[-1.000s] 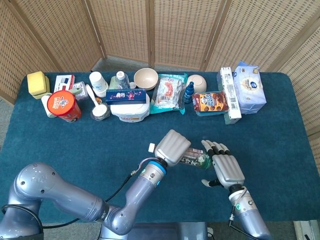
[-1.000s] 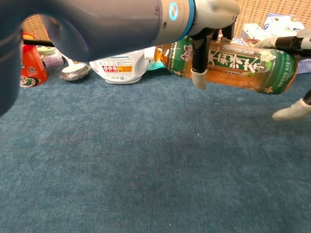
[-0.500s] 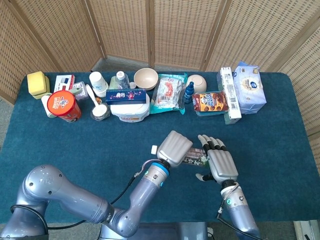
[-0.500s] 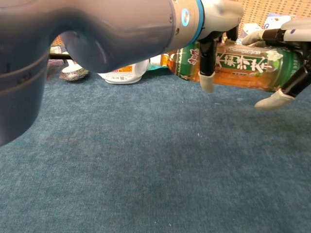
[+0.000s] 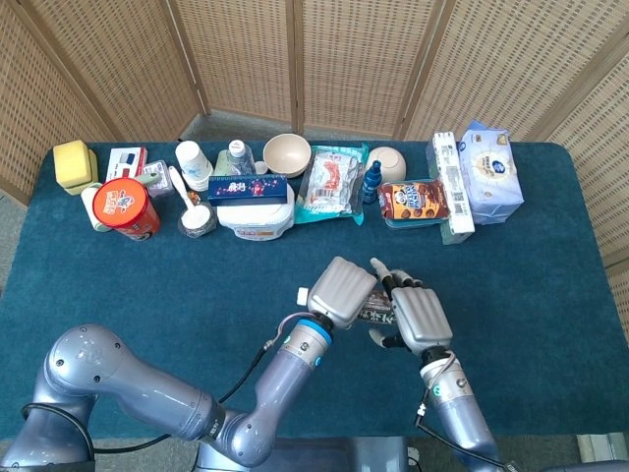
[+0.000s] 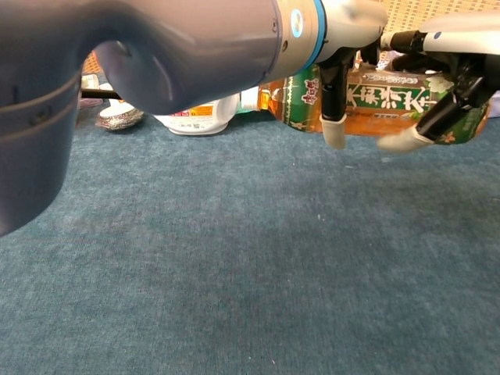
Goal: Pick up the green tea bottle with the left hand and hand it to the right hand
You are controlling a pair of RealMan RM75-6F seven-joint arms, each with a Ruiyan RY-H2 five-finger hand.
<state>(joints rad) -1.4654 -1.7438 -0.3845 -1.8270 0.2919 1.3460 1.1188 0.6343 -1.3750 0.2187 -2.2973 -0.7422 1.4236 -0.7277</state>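
The green tea bottle (image 6: 375,98) hangs on its side above the blue table (image 5: 147,295), its white cap (image 5: 302,294) pointing left. My left hand (image 5: 342,290) grips it from above near the neck, one finger (image 6: 334,101) crossing the label. My right hand (image 5: 408,315) is closing around the bottle's base end, with its fingers over the top and its thumb (image 6: 402,139) curled underneath. In the head view both hands hide most of the bottle (image 5: 376,313). In the chest view my left hand (image 6: 351,16) and right hand (image 6: 449,47) sit side by side on it.
Along the table's back edge stands a row of goods: a red canister (image 5: 126,208), a white tub (image 5: 255,218), a bowl (image 5: 286,153), a cookie pack (image 5: 414,200) and a tissue pack (image 5: 489,172). A wicker screen stands behind them.
My right hand moved left toward the left hand and began closing around the bottle's base, thumb coming in beneath it. The left hand kept its hold and barely shifted.
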